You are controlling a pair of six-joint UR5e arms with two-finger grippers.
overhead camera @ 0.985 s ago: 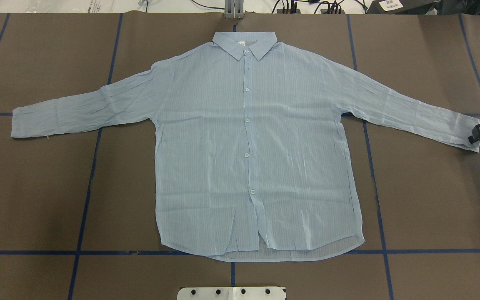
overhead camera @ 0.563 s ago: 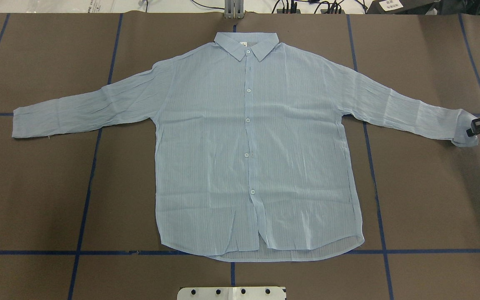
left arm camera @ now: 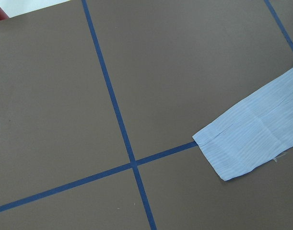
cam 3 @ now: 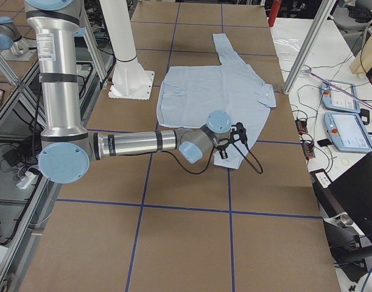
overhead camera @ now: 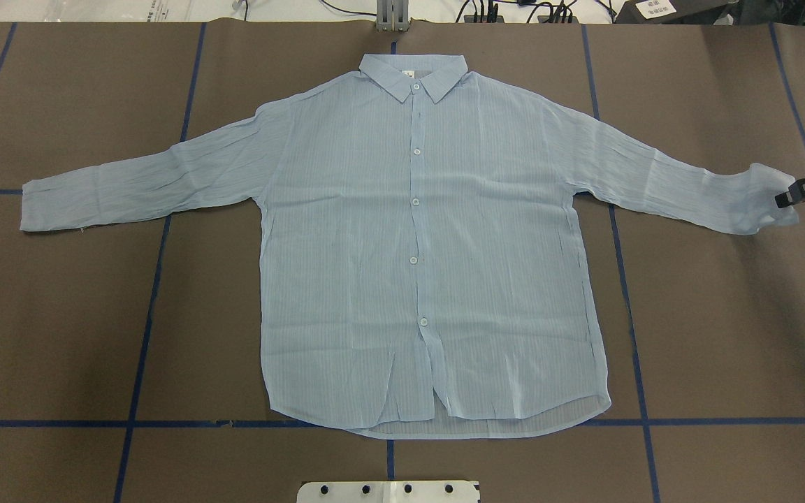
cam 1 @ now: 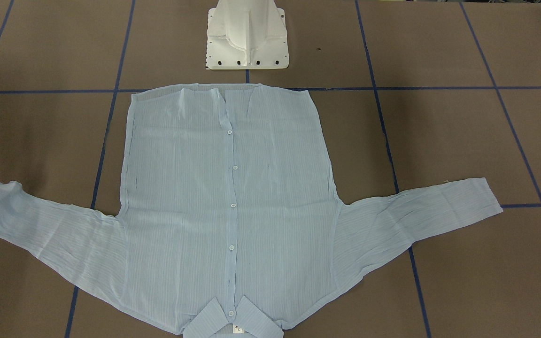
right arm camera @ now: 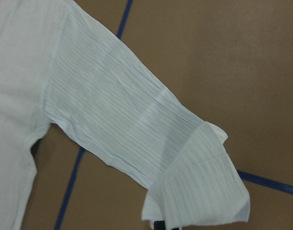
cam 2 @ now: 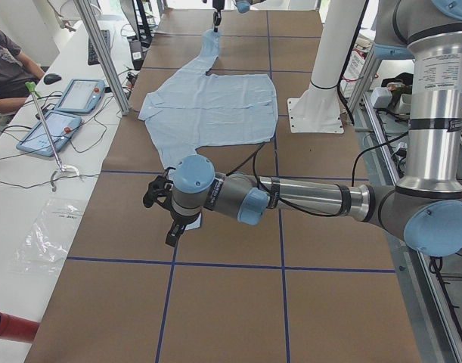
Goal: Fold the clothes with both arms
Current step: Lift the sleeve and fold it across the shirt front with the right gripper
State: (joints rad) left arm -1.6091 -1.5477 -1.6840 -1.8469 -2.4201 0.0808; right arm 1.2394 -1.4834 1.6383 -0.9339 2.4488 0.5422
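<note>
The thin pale-blue striped button-up shirt (overhead camera: 409, 265) lies spread flat in the middle of the brown blue-taped table (overhead camera: 60, 335), collar at 12 o'clock. The right black two-finger gripper (overhead camera: 785, 198) is clenched on the 3 o'clock sleeve cuff (overhead camera: 759, 202), holding it off the table. I cannot tell whether the left black two-finger gripper (cam 2: 162, 210) is parted or closed.

Right tool (overhead camera: 787, 198) mostly cut off at edge; shirt collar (cam 1: 214, 324) cropped.

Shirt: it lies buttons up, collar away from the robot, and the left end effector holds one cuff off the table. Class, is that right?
Not quite: it is the right end effector that holds one cuff off the table, as the overhead exterior view shows. The rest of the statement stands.
</note>
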